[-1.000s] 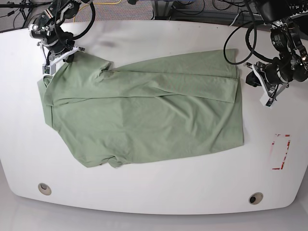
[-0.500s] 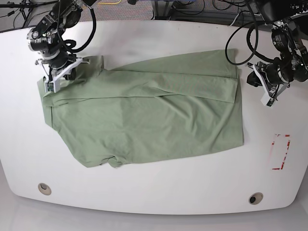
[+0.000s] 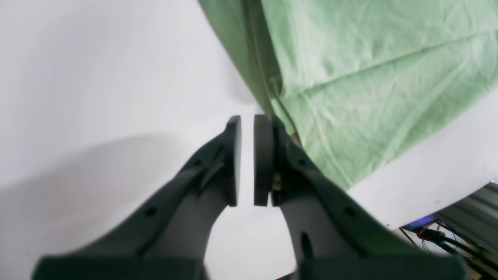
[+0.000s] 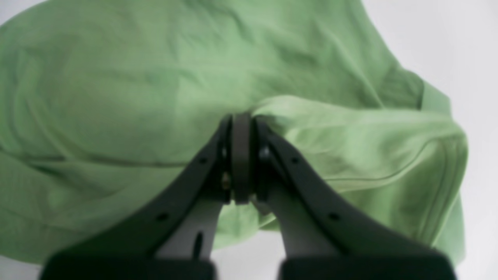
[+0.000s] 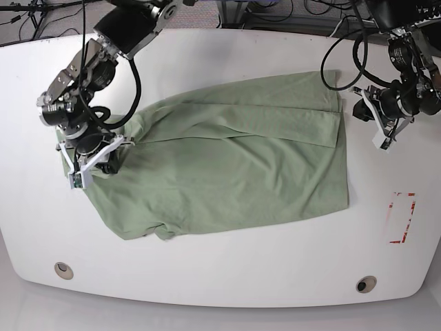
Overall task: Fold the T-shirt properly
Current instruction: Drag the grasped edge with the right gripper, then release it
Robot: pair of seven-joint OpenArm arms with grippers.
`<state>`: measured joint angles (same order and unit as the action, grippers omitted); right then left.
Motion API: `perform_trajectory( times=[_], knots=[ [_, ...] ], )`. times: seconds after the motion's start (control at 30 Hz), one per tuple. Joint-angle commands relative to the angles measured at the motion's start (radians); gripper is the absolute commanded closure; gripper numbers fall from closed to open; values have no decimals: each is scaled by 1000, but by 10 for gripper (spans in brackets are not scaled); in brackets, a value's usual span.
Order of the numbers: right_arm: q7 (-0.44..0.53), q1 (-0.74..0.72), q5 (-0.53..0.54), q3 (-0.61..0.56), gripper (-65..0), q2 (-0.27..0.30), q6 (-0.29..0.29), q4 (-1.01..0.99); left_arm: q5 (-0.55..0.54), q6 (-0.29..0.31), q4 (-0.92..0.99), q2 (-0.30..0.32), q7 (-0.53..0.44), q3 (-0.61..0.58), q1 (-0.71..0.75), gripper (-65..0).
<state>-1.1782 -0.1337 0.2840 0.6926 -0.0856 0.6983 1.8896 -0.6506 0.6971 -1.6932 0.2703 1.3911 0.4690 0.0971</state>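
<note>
The pale green T-shirt point(image 5: 234, 165) lies spread across the white table point(image 5: 227, 276), back side up, its far long edge folded over. My right gripper point(image 5: 102, 160) is at the shirt's left end, shut on a fold of fabric point(image 4: 295, 112), which it holds lifted over the body of the shirt. In the right wrist view the right gripper point(image 4: 241, 116) has its jaws pressed together with cloth bunched at the tips. My left gripper point(image 5: 360, 110) hovers just off the shirt's right edge. Its pads point(image 3: 232, 155) are nearly touching and hold nothing, beside the hem point(image 3: 272, 83).
A red-outlined mark point(image 5: 402, 217) sits on the table near the right edge. Two round holes point(image 5: 63, 270) point(image 5: 366, 283) lie along the front edge. Cables point(image 5: 337, 48) trail over the back of the table behind the left arm.
My right gripper has travelled from the far left corner toward the front, dragging the shirt's left end over onto itself. The left arm has stayed in place.
</note>
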Motion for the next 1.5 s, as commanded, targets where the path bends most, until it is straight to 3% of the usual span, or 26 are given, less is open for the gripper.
perform_trajectory(
  times=[0.0, 0.3, 0.67, 0.93, 1.1, 1.3, 1.47],
  knots=[
    [25, -70, 5, 3, 0, 34, 0, -80, -11, 1, -18, 14, -11, -17, -7, -43],
    [111, -146, 7, 2, 0, 103, 0, -259, -11, 1, -18, 14, -11, -26, -6, -43],
    [140, -234, 5, 2, -2, 172, 0, -404, -11, 1, -18, 14, -14, -43, -6, -43],
    [205, -274, 5, -70, -63, 220, 0, -505, -11, 1, -21, 14, -14, -106, -6, -43],
    [214, -283, 4, -87, -173, 228, 0, -508, -11, 1, -74, 8, -16, -155, -6, -43],
    [209, -226, 10, -84, -426, 269, 0, -417, -11, 1, -130, -15, -16, -184, -7, -43],
    [209, -126, 4, -83, -545, 287, 0, -281, -10, 1, -140, -36, -16, -191, -7, -44]
  ],
)
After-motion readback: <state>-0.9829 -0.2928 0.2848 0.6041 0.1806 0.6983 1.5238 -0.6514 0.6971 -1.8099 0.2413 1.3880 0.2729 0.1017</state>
